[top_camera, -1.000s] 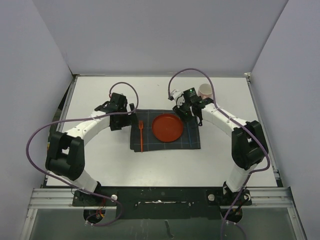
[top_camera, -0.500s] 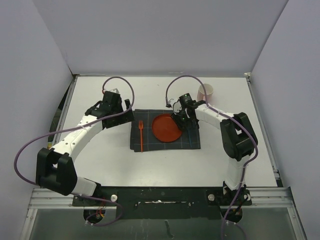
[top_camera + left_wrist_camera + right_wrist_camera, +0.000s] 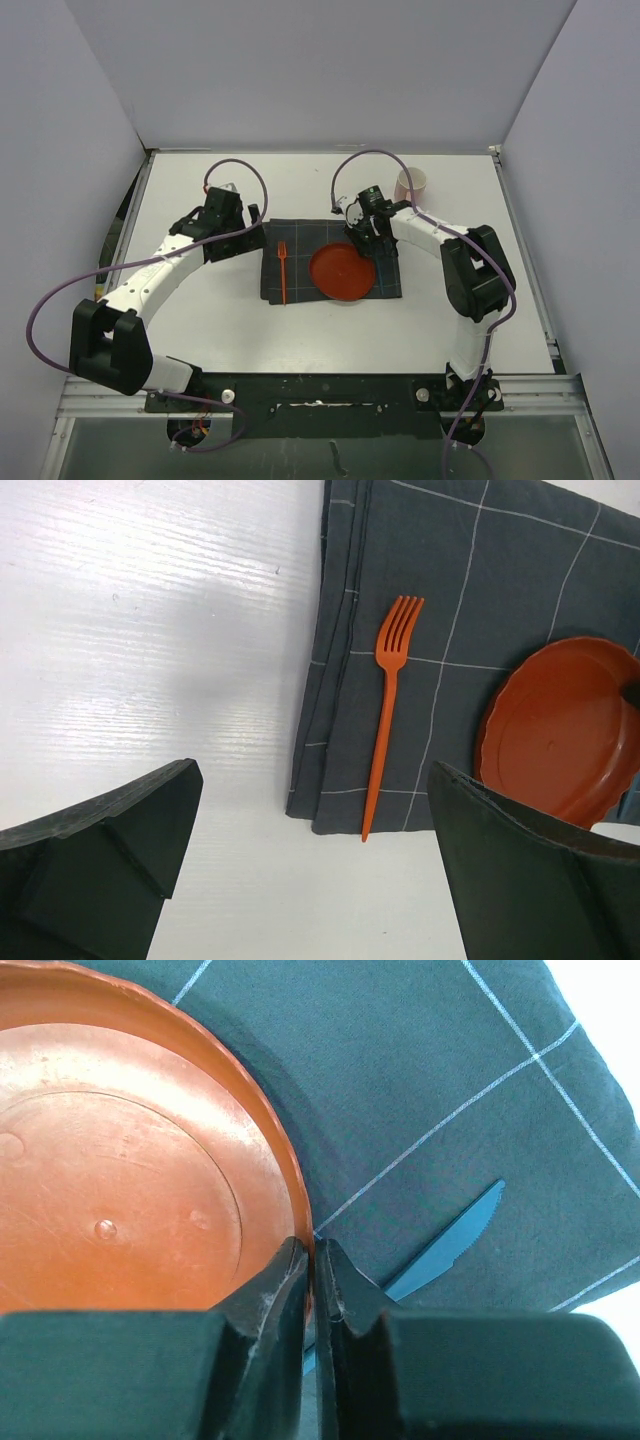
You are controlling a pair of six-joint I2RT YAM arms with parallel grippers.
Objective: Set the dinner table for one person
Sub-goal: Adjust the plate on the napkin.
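Observation:
An orange plate (image 3: 340,273) lies on the dark grid-lined mat (image 3: 300,235) on the dinner table (image 3: 200,320), its near rim reaching the mat's front edge. My right gripper (image 3: 366,248) is shut on the plate's far right rim; in the right wrist view the fingers (image 3: 285,1280) pinch the plate (image 3: 120,1180) edge at the gripper (image 3: 313,1250). A blue knife (image 3: 450,1245) lies on the mat (image 3: 420,1080) beside them. An orange fork (image 3: 283,270) lies left of the plate. My left gripper (image 3: 240,235) hovers open at the mat's left edge, empty (image 3: 312,775).
A pink cup (image 3: 411,185) stands upright on the table behind the right arm, off the mat. In the left wrist view the fork (image 3: 385,705) and plate (image 3: 560,730) lie on the mat (image 3: 500,590), with white tabletop (image 3: 150,630) to the left.
The right gripper has closed on the plate's rim and dragged the plate toward the mat's near edge. The left arm swung outward earlier and has barely moved since.

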